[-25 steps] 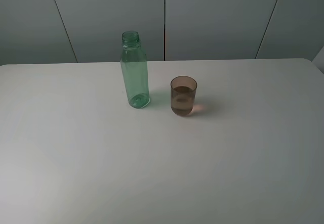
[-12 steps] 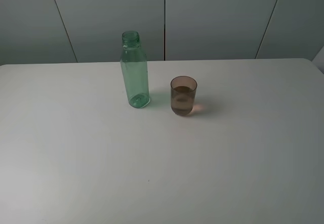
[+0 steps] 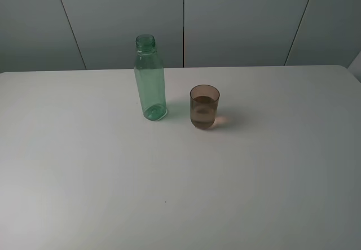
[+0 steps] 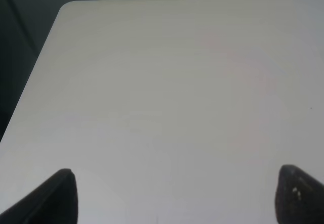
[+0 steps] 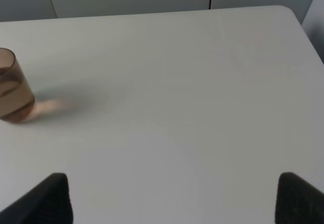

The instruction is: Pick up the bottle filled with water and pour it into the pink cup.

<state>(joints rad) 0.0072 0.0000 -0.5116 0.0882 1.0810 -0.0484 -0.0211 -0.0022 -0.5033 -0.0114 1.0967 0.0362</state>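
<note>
The bottle (image 3: 150, 79), green, transparent and uncapped, stood upright just left of centre in the upper half of the high camera's frame, on a white table (image 3: 180, 193). The pink cup (image 3: 204, 106) stood upright just beside it to the right, apart from it, with a band of liquid showing through its wall and a faint pinkish glow cast on the tabletop at its right. Grey wall panels (image 3: 237, 18) filled the top of the frame behind the table's far edge.

Neither arm appeared in the high view. The left gripper (image 4: 174, 196) hung over bare tabletop, its two dark fingertips spread wide at the lower corners of its wrist picture, holding nothing. The right gripper (image 5: 172, 198) was likewise spread wide and empty, with the pink cup (image 5: 12, 85) at the left edge of its wrist picture.
</note>
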